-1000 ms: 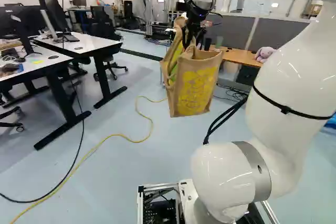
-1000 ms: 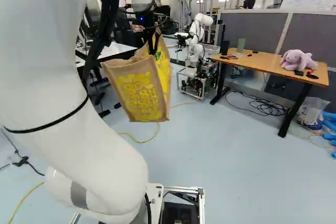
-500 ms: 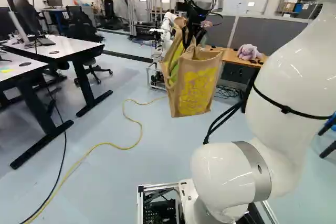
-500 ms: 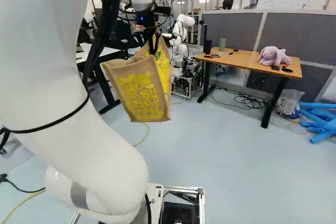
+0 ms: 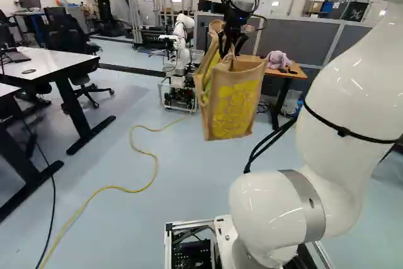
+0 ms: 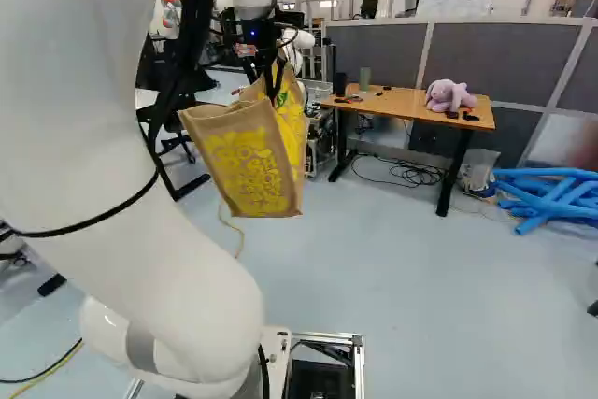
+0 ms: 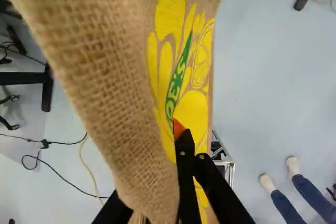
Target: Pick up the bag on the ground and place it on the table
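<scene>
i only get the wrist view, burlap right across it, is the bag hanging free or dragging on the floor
Observer: Hanging free. In the left base view the bag hangs from the claw, its bottom up off the floor.
Operator: ok and where's a table i could aim for
Observer: There's a wooden table ahead, to the right of the bag in the right base view.
Operator: anything on top i should steer round
Observer: Yes, a purple stuffed toy sits near the right-hand end in that same view.
</scene>
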Robot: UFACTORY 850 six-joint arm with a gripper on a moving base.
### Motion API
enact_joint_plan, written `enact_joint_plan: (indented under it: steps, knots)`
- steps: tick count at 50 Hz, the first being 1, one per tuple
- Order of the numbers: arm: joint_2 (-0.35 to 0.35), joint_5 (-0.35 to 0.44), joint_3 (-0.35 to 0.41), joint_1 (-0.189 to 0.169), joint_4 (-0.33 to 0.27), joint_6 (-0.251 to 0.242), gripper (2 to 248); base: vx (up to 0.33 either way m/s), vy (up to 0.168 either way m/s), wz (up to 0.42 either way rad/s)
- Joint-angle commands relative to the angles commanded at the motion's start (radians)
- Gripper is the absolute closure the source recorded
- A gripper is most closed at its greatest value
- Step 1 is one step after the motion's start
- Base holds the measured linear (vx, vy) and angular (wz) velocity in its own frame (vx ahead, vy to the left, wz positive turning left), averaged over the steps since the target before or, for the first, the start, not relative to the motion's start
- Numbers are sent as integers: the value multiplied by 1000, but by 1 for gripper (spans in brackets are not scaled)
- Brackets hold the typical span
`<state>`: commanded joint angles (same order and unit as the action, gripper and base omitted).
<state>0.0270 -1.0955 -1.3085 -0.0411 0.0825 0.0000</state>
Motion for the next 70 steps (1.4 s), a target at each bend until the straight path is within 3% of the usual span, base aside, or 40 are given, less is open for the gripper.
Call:
enact_joint_plan:
  steps: [24, 70]
  knots:
    - [0, 0, 0, 0, 0, 0, 229, 88, -45, -223]
    - [0, 0, 0, 0, 0, 0, 229, 92, -1, -7]
